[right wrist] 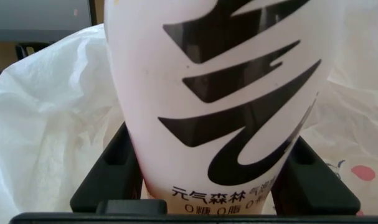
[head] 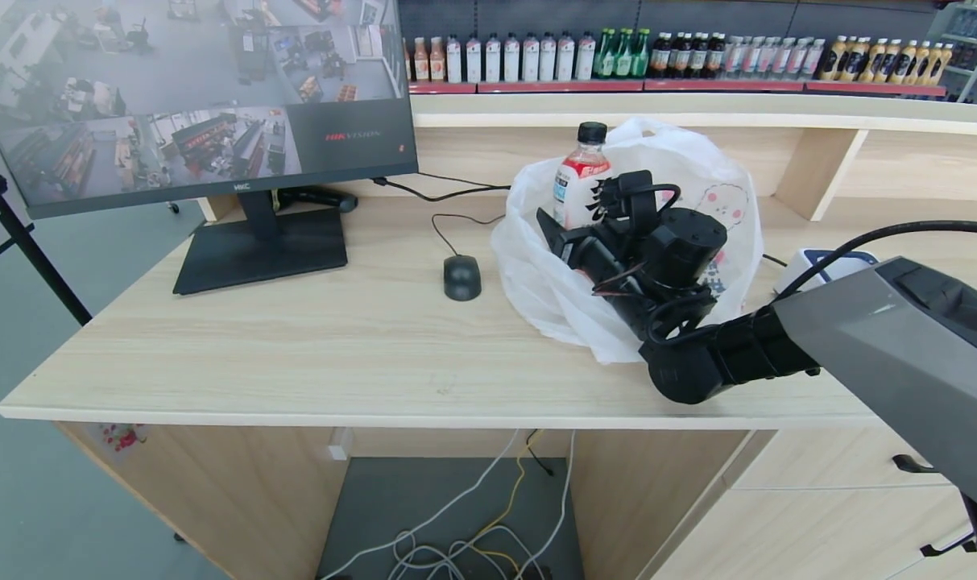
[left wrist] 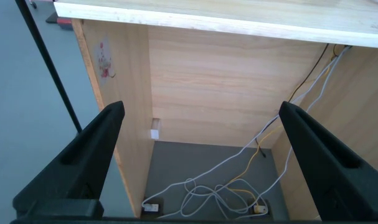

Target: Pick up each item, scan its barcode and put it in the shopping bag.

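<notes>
A white drink bottle (head: 582, 173) with a black cap and red label band stands upright, its lower part inside the white plastic shopping bag (head: 701, 189) on the wooden counter. My right gripper (head: 570, 235) reaches into the bag's mouth and is shut on the bottle's lower body. In the right wrist view the bottle (right wrist: 213, 93) sits between the two black fingers (right wrist: 114, 165), with the bag (right wrist: 45, 106) behind it. My left gripper (left wrist: 201, 162) hangs open and holds nothing, below the counter's front edge (left wrist: 213, 22), facing the leg space.
A monitor (head: 190, 89) on its stand and a black mouse (head: 461, 277) occupy the counter's left and middle. A white and blue device (head: 826, 264) lies to the right of the bag. Loose cables (left wrist: 226, 193) lie on the floor under the counter. Shelves of bottles (head: 665, 55) line the back.
</notes>
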